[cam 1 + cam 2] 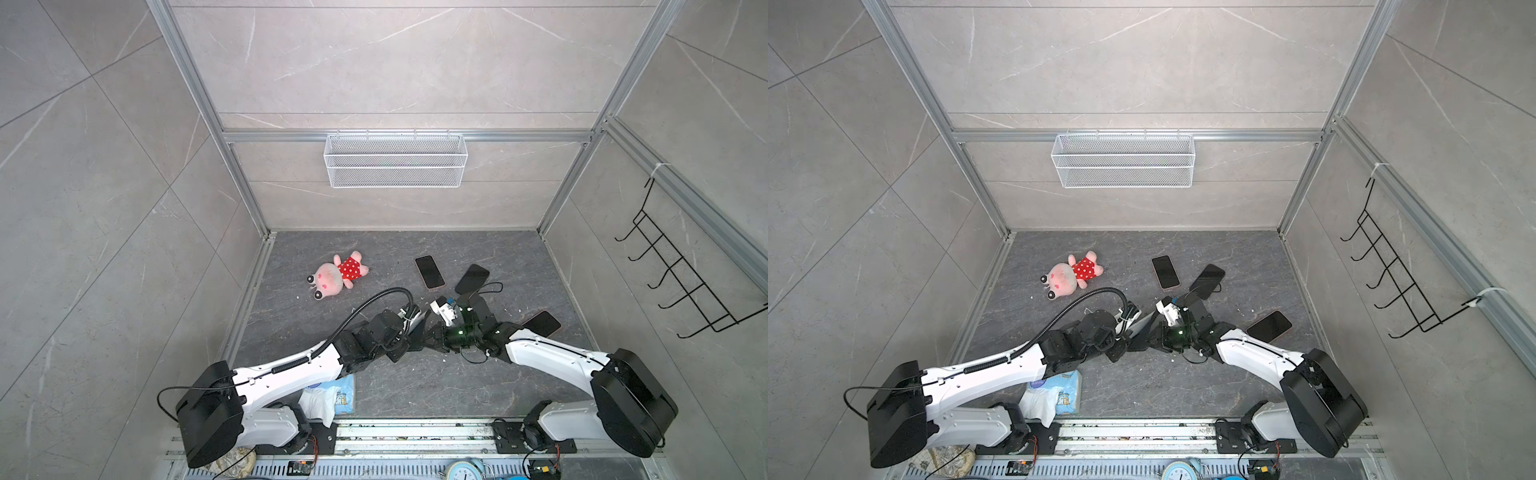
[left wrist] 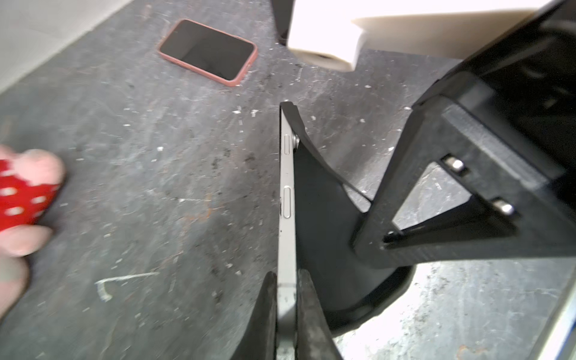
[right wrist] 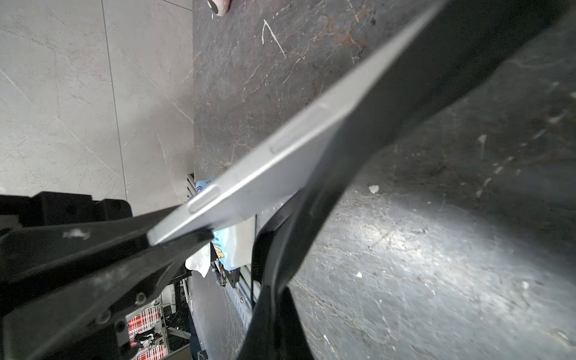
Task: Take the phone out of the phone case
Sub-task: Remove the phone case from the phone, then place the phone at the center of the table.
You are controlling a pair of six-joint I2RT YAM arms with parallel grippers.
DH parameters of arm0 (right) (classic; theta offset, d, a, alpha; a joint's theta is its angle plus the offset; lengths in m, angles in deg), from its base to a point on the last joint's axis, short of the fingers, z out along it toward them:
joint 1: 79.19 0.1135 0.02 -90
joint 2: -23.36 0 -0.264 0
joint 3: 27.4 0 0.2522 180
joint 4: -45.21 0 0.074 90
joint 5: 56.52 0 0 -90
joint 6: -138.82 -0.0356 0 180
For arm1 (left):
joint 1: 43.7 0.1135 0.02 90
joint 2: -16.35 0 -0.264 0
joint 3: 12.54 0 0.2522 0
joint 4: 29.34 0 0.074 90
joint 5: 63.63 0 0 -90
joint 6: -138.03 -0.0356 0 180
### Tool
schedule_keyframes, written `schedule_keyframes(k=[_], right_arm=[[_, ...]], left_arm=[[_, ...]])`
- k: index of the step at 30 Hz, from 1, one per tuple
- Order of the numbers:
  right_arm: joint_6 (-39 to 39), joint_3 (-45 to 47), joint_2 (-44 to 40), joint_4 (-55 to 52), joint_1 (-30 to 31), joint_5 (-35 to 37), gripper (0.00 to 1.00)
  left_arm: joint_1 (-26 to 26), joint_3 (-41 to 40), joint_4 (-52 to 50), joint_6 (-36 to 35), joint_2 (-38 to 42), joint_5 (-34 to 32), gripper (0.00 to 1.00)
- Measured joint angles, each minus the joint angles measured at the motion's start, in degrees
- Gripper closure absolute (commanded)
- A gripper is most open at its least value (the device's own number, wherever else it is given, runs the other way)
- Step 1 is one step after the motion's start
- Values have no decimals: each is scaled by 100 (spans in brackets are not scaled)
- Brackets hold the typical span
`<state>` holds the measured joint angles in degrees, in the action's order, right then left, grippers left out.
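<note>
Your left tool (image 2: 286, 276) is clamped on the bare end of the phone (image 2: 286, 193) and the right tool (image 3: 274, 308) is pinched shut on the case (image 2: 324, 218). Both are held up over the middle of the tabletop (image 1: 415, 386), a bit toward its front edge, and I'd guess that split grip is for peeling one off the other. The case bows away along the phone's side and only hooks the far corner, so call it half out; the basket (image 1: 395, 176) on the back wall looks empty, fwiw.
</note>
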<state>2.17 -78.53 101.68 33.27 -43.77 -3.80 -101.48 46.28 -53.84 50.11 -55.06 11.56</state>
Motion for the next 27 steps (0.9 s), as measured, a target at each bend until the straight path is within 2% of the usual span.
schedule_keyframes(k=[5,11,27], right_arm=[[-4,168,103,-216,-35,413,100],[4,221,212,-402,-35,682,100],[168,142,358,-723,-48,942,100]], left_arm=[[-203,101,-595,-35,326,-933,100],[-372,319,-1209,-26,254,-1746,100],[-931,1333,-2302,533,-2024,-3165,100]])
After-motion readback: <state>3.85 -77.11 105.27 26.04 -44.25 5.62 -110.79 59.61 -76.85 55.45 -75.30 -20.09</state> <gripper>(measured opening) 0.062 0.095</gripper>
